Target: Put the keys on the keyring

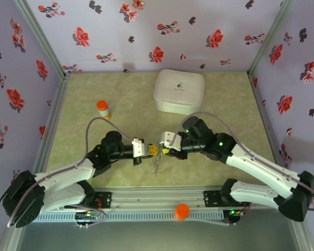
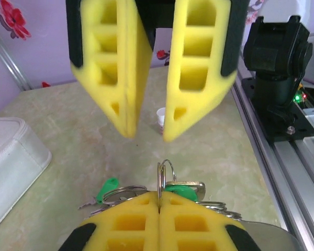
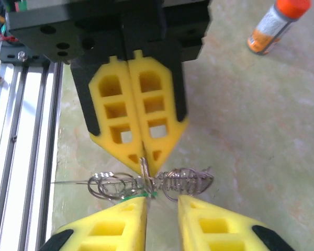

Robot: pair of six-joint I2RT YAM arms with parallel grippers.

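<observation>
While pinching the keyring edge-up in the tightly clamped left gripper, hold steady. Close the gaping, empty right gripper, just opposite, on the green head of one of the keys beside the ring; cannot tell whether already threaded. Mind the chain dangling below.
</observation>
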